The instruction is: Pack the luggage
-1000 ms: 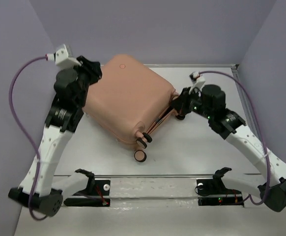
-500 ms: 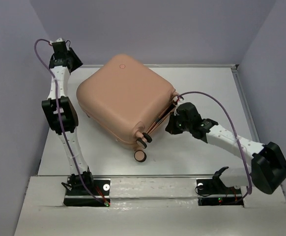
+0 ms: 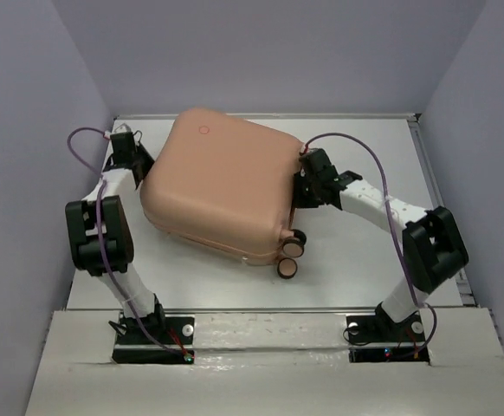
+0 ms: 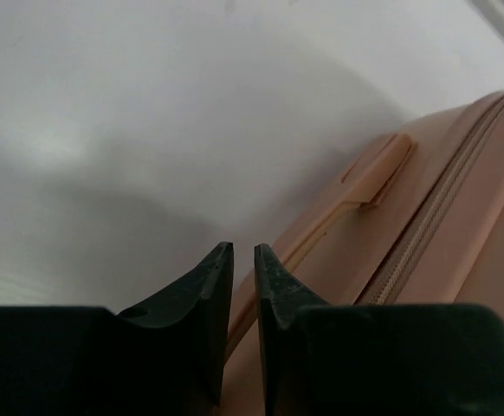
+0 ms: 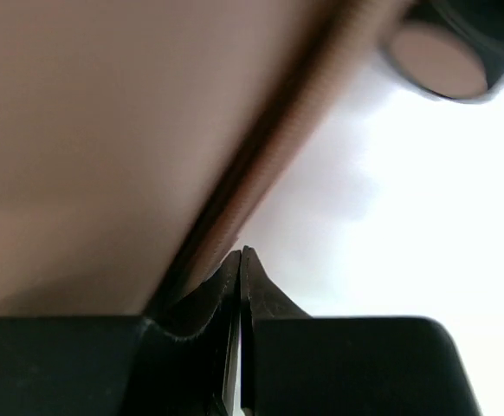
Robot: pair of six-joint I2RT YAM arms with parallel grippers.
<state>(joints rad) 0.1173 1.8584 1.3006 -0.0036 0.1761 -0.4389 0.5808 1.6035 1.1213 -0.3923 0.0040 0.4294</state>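
The luggage (image 3: pixel 222 186), a peach-pink hard-shell suitcase, lies flat and closed in the middle of the table, its wheels (image 3: pixel 291 256) at the near right corner. My left gripper (image 3: pixel 141 171) is down at its left side. In the left wrist view the left gripper (image 4: pixel 243 253) has its jaws almost together with nothing between them, next to the side handle (image 4: pixel 378 169) and zipper (image 4: pixel 442 217). My right gripper (image 3: pixel 302 186) presses at the right side. In the right wrist view the right gripper (image 5: pixel 241 253) is shut and empty against the zipper seam (image 5: pixel 261 156), with a wheel (image 5: pixel 434 69) beyond.
The white table (image 3: pixel 365 269) is enclosed by lilac walls at the left, back and right. A raised rim (image 3: pixel 429 173) runs along its right edge. The arm bases sit on a white ledge (image 3: pixel 261 338) at the near edge.
The suitcase has turned roughly in place. The left arm has come down from above to its left side. The right gripper has come down at its right edge.
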